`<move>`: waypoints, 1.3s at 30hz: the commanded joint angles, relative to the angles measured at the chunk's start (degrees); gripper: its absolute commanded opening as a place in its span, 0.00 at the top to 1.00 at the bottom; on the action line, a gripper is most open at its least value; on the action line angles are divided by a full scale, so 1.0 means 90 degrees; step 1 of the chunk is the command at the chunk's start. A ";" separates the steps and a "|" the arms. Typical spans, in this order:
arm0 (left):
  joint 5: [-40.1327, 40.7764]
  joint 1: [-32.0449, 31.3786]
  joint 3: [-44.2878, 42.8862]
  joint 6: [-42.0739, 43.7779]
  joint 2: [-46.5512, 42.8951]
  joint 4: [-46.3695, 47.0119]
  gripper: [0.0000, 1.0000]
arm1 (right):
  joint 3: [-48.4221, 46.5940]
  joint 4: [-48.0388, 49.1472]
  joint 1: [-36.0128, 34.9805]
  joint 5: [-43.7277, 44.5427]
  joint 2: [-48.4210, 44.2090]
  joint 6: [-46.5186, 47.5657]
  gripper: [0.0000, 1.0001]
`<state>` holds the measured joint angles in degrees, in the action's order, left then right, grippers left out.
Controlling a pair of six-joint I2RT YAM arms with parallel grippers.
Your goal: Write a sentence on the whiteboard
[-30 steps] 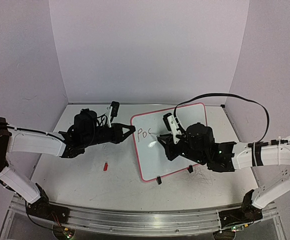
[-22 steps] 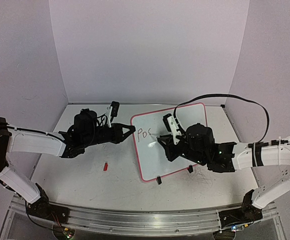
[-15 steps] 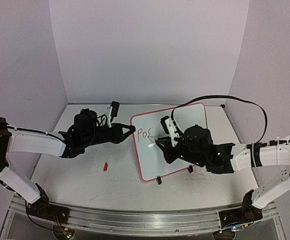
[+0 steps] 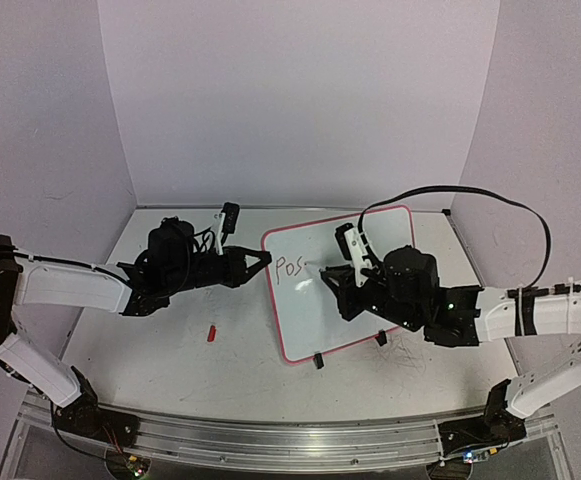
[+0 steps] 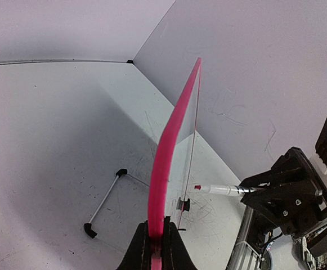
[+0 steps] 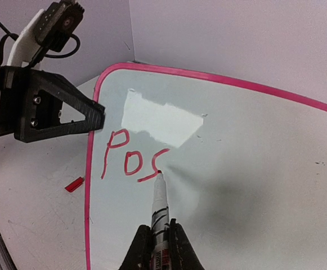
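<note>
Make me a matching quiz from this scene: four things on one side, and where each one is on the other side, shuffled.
Things:
1. marker
2. whiteboard
3. red piece
4. lettering

Places:
A. lying on the table, left of the whiteboard
B. clamped at its left edge by the left gripper
C. written on the whiteboard, near the clamped edge
D. held in the right gripper, tip at the last letter

Pairs: 1-D, 2-B, 3-A, 4-C

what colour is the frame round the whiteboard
Bright pink-red. The whiteboard's frame shows best in the right wrist view.
</note>
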<state>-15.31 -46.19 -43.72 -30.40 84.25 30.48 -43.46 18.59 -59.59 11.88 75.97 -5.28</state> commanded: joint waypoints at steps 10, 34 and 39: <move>0.0100 0.0035 -0.0046 0.0135 -0.0278 0.0151 1.00 | -0.0310 0.0421 0.0184 0.0134 0.0155 0.0126 1.00; 0.0064 0.0035 -0.0066 0.0115 -0.0269 0.0157 1.00 | -0.0469 0.0573 0.0180 0.0074 0.0328 0.0177 1.00; 0.0058 0.0037 -0.0073 0.0126 -0.0259 0.0156 1.00 | -0.0373 0.0545 0.0179 0.0234 0.0404 0.0096 1.00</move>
<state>-15.44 -46.22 -43.72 -30.26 84.14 30.46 -45.76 21.69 -58.04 12.62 78.65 -3.91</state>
